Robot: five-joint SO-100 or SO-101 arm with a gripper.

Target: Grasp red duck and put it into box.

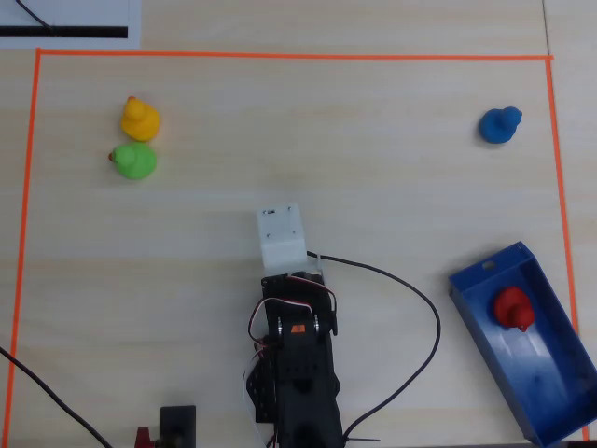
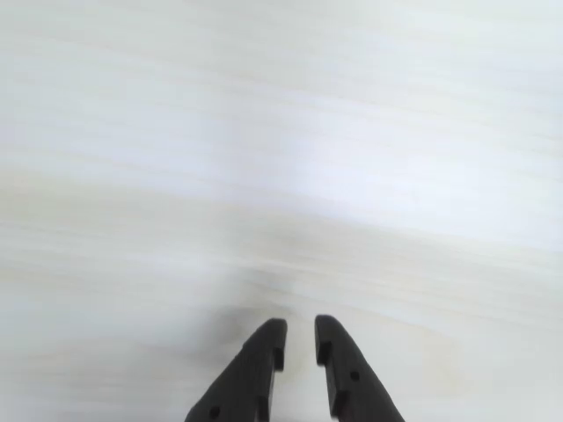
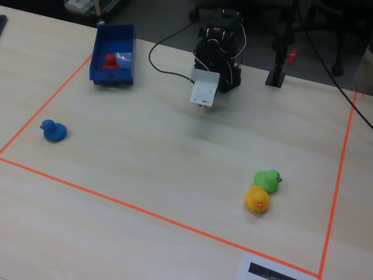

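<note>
The red duck sits inside the blue box, near its upper end, at the lower right of the overhead view. In the fixed view the red duck lies in the box at the top left. My arm is folded back at the bottom centre of the overhead view, far from the box. Its white wrist block hides the fingers there. In the wrist view my gripper hangs over bare table, its jaws a narrow gap apart with nothing between them.
A blue duck stands at the upper right. A yellow duck and a green duck touch at the upper left. Orange tape frames the work area. A black cable loops between arm and box.
</note>
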